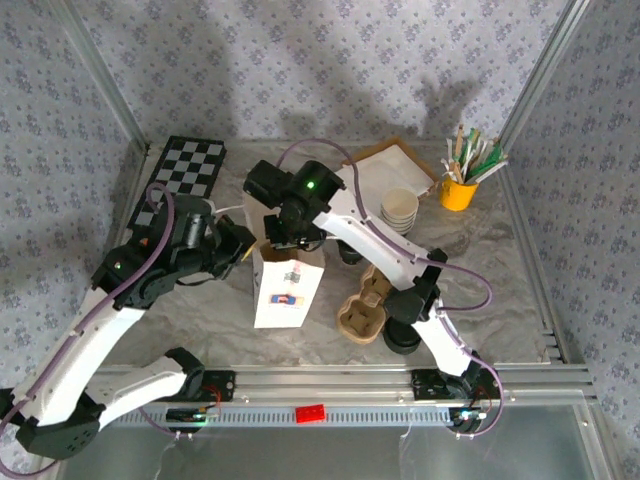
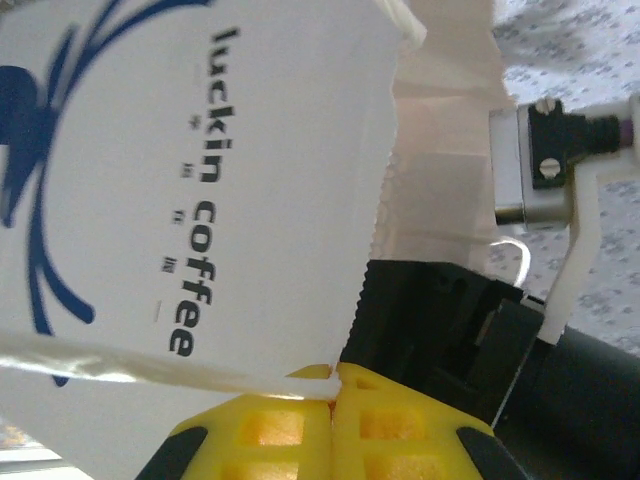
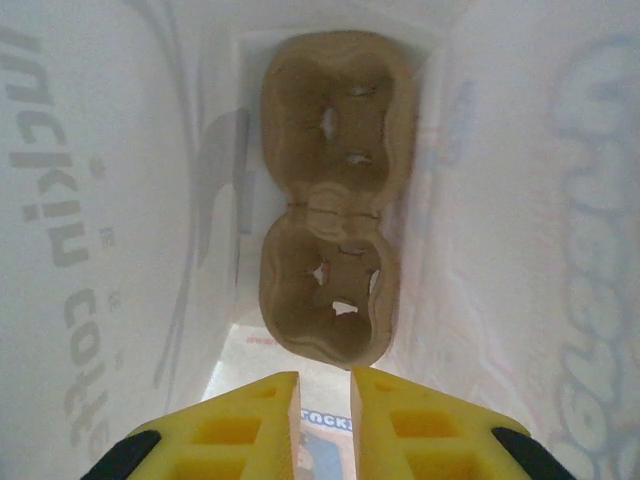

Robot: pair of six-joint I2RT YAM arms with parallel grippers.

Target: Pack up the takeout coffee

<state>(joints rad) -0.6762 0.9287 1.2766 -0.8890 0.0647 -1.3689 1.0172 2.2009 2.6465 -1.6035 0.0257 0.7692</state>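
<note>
The right wrist view looks down inside the paper bag (image 3: pixel 120 200). A brown pulp cup carrier (image 3: pixel 330 200) lies flat on the bag's floor, its two sockets empty. The right tool (image 3: pixel 325 400) hangs above it with its jaws a narrow gap apart, gripping nothing.

The left wrist view gives the outside of the bag: the printed "luckin coffee" face, and the left tool (image 2: pixel 335 385) closed on the bag's top edge beside the open mouth.

From the top view, the bag stands upright near the middle of the bench (image 1: pixel 500 300), and the right arm reaches into its mouth from above. Just right of the bag, a second carrier (image 1: pixel 362 312) lies on the bench, also empty. A stack of paper cups (image 1: pixel 400 208) sits further back. A yellow cup (image 1: pixel 458 192) holding sticks stands towards the far right corner.
</note>
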